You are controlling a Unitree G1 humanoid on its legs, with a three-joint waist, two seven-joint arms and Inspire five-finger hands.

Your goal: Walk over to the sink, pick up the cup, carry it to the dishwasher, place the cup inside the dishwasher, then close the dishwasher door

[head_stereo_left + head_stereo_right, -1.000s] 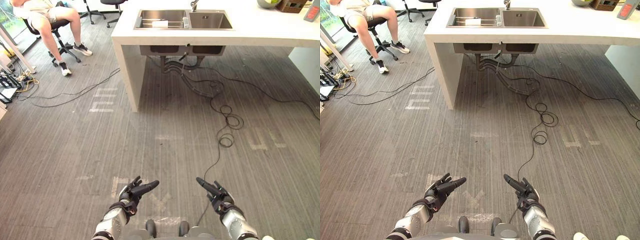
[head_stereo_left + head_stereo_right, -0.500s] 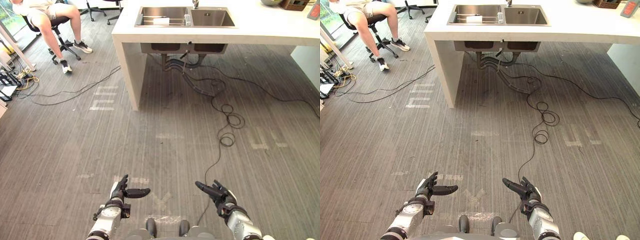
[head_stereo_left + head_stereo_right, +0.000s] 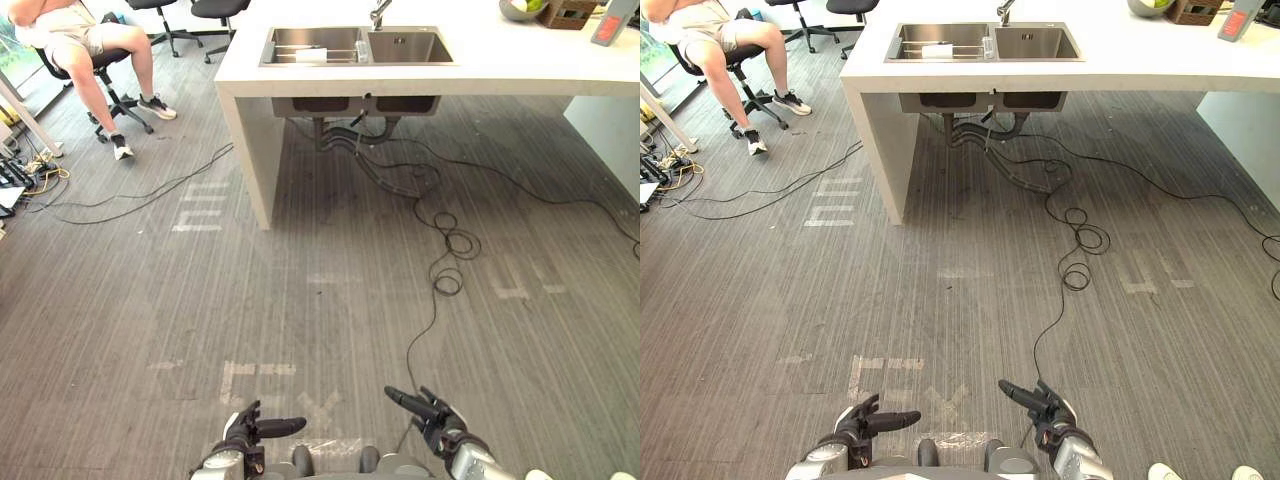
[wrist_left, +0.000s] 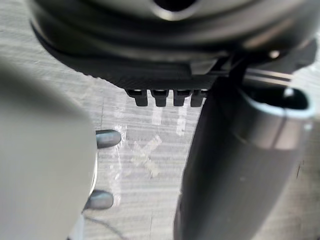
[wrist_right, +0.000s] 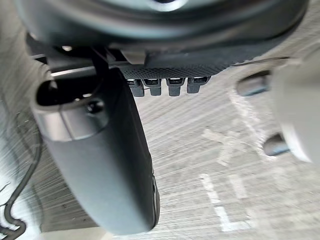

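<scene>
The steel double sink (image 3: 408,47) is set in a white counter (image 3: 520,65) far ahead across the grey floor. What looks like a small clear cup (image 3: 988,45) stands at the divider between the two basins. A white item (image 3: 311,54) lies on a rack in the left-hand basin. My left hand (image 3: 250,428) and right hand (image 3: 426,410) hang low near my body. Both are open, with fingers pointing forward and nothing in them.
A person sits on an office chair (image 3: 85,45) at the far left. Black cables (image 3: 448,245) loop over the floor under and in front of the sink. The counter's white side panel (image 3: 250,150) reaches the floor. A bowl (image 3: 518,9) and a box stand on the counter at the right.
The whole picture has shifted, so the camera has moved. Both hands have dropped closer to my body; the left one has sunk most.
</scene>
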